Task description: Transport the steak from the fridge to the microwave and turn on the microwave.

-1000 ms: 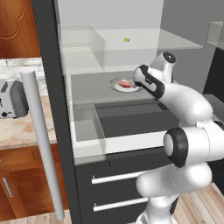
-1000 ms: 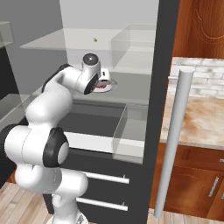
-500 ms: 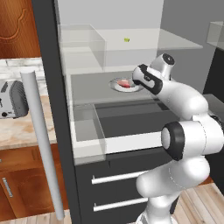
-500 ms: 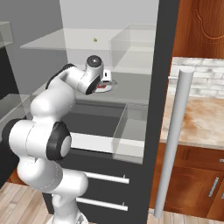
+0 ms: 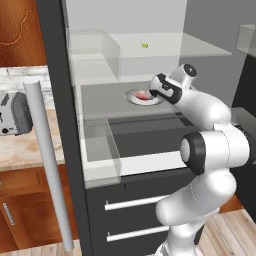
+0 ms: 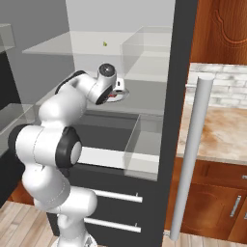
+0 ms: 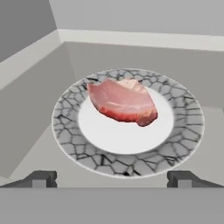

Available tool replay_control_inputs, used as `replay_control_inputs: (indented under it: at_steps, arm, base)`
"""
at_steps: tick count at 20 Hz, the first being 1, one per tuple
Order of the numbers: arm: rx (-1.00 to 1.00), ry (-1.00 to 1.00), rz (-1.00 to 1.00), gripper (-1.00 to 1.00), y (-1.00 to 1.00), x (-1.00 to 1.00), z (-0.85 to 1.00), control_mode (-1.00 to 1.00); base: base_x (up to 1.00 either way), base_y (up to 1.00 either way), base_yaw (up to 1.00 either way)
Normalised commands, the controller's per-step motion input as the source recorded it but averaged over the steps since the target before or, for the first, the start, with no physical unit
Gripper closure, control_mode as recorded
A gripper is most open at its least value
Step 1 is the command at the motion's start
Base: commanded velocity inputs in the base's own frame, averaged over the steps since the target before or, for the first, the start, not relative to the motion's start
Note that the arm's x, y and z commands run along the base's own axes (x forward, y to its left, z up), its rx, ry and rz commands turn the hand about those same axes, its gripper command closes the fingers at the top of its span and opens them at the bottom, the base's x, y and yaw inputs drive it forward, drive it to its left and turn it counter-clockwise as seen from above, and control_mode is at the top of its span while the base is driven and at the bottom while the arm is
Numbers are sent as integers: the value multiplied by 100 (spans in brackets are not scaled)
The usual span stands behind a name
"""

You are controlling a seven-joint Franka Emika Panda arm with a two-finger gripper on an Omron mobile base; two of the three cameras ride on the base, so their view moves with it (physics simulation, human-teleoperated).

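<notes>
One steak [image 7: 123,102] lies on a round plate [image 7: 83,153] with a crackled grey rim, on a shelf inside the open fridge [image 5: 60,75]. From the hand camera the meat sits toward twelve o'clock of the plate's centre. The claw [image 7: 111,179] hovers just short of the plate, fingertips [image 7: 41,178] spread wide, likely lining up to straddle the steak.

Fridge [image 5: 60,75] open – shelf space wide. Gripper [image 7: 111,178] spread apart, close before plate [image 7: 127,164]. Nothing between it and steak [image 7: 122,101]. Glass shelf [image 5: 200,47] close overhead. Clear bin [image 5: 92,50] off to left – wall beside plate.
</notes>
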Motion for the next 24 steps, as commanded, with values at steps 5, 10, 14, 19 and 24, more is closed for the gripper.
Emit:
replay_control_inputs:
  at_steps: [5, 10, 14, 19, 24]
  arm:
    - [0, -1, 0, -100, 0, 25, -8, -100]
    - [1, 0, 0, -100, 0, 23, -6, -100]
    - [1, 0, 0, -100, 0, 20, -1, -100]
    - [0, 0, 0, -100, 0, 19, -2, -100]
    - [0, 0, 0, -100, 3, 18, -8, -100]
  base:
    - [0, 0, 0]
    - [0, 0, 0]
    - [0, 0, 0]
    - [0, 0, 0]
    - [0, 0, 0]
